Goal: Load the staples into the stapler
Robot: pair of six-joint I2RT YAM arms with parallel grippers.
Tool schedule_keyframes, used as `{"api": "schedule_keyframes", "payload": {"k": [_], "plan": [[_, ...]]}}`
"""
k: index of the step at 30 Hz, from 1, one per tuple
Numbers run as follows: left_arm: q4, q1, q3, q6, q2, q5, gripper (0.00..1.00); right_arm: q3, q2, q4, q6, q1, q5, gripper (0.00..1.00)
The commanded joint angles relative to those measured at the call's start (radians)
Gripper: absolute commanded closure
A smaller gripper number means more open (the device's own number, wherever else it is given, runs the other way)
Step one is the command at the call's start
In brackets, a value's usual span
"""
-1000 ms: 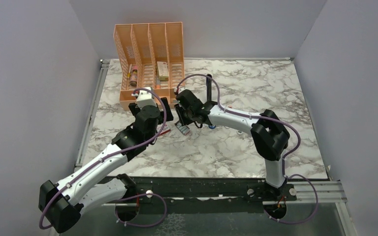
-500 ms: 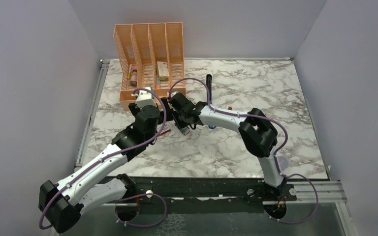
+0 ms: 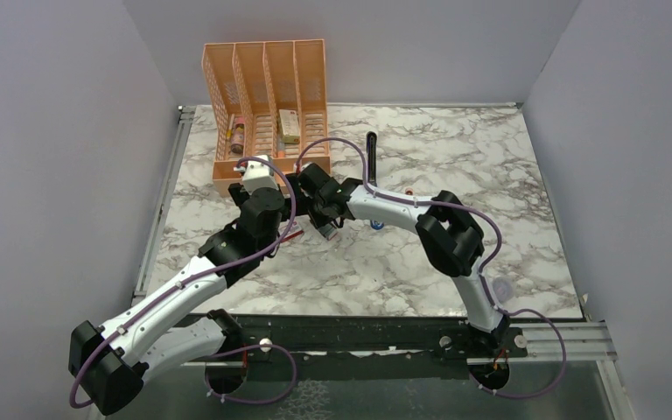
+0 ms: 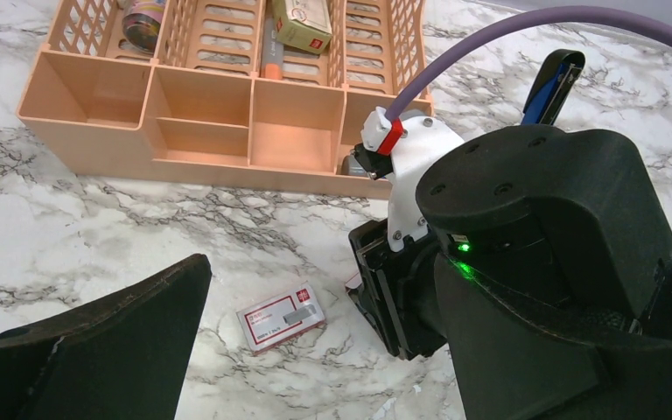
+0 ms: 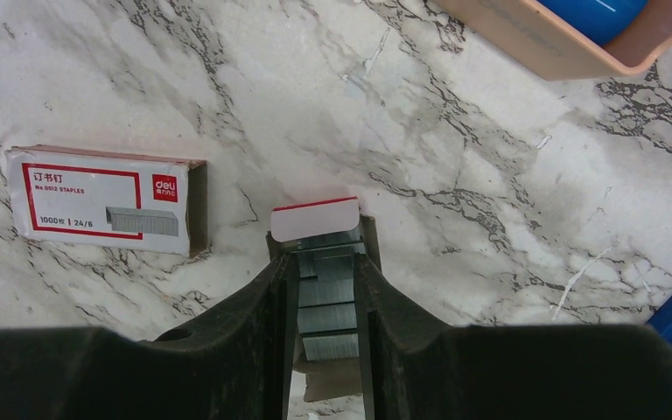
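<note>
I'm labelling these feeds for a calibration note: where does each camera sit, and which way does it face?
Top external: above and behind, looking down on the table; left arm and right arm show.
Left wrist: on the left arm, facing forward-down at the organizer and staple box; left pincer's fingers show.
Right wrist: on the right arm, looking down at the staples inside the right pincer.
Shared: both wrist views show the staple box.

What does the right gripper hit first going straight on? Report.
The right gripper is still open around the staples; pushed straight on, it probably meets the floor of their tray first, then the table.
</note>
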Motion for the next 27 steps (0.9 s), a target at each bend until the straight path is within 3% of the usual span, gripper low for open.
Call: {"api": "schedule_keyframes", "payload": {"k": [1, 16, 27], "plan": [[0.024, 0.004, -0.006, -0.002, -0.007, -0.017, 0.01, 0.029, 0.026, -0.036, -0.004, 0.007, 0.030, 0.67], [0.024, 0.004, -0.008, -0.003, -0.003, -0.015, 0.01, 0.043, 0.050, -0.077, 0.000, 0.007, 0.019, 0.67], [0.024, 0.003, -0.008, -0.004, -0.002, -0.014, 0.01, 0.036, 0.023, -0.061, 0.005, 0.007, 0.041, 0.77]]}}
